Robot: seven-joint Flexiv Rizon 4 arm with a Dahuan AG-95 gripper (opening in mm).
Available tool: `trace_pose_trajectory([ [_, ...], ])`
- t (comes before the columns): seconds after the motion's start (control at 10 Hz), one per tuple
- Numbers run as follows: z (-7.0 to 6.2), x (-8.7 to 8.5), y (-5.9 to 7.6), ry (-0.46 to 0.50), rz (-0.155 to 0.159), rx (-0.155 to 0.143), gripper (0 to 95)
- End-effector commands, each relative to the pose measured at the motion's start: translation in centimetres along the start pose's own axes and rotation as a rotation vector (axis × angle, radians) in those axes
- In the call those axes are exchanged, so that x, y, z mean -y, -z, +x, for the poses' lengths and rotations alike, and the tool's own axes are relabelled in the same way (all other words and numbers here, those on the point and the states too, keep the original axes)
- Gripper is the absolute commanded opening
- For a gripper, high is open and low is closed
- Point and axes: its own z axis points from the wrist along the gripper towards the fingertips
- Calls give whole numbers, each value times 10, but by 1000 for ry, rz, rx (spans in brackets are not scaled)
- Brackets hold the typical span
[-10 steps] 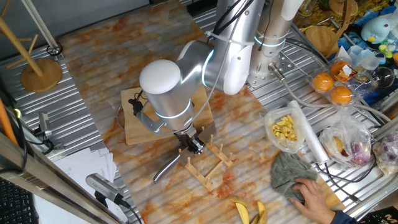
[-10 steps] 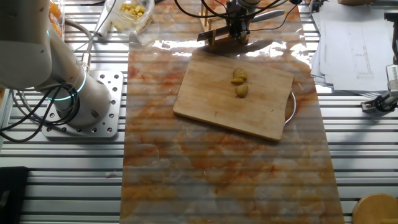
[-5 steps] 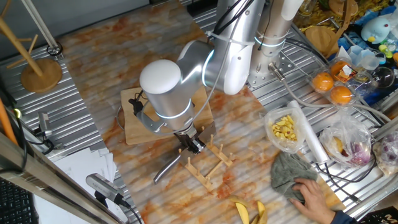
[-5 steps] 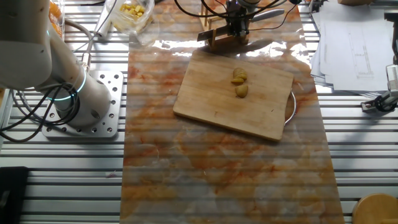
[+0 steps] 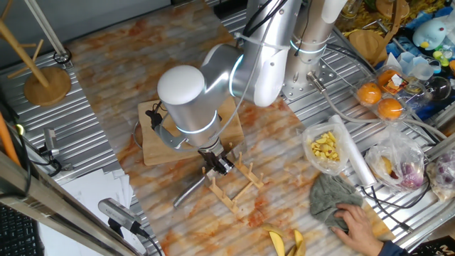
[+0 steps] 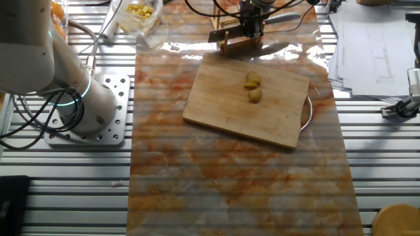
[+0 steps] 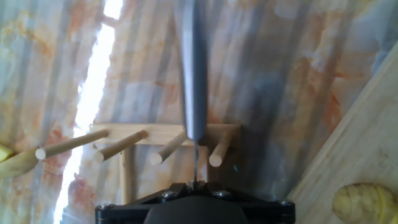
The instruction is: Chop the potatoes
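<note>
- Marbled, orange-stained surface [image 6: 216, 177] is being shared by a cutting board [image 6: 230, 108] and a wooden rack [image 5: 234, 186].
- Potatoes [image 6: 252, 87] are lying on the board, unchopped.
- A knife [image 7: 191, 68] is being taken at the rack; the fingers [image 5: 219, 162] are probably closed on it, though hidden.
- Lifting it clear is being called for next.

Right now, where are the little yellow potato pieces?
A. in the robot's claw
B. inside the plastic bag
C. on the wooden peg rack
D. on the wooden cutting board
D. The potatoes lie on the wooden cutting board, while the claw is over at the wooden rack beyond the board's edge, at the knife.
</note>
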Motion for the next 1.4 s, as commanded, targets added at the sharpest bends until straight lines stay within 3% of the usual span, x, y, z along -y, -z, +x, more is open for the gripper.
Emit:
trace_pose_trajectory([
  [0.1,2,-1,10,-3,3,-3,0],
  [0.4,3,-3,23,-10,7,-4,0],
  [0.8,13,-7,67,-68,19,-5,0],
  [0.9,16,-7,76,-79,31,-5,0],
  [1.0,18,-6,81,-74,66,-15,0],
  [1.1,23,2,87,-67,97,-18,0],
  [1.3,28,24,100,-78,88,-15,0],
  [1.4,29,44,114,-95,90,-17,0],
])
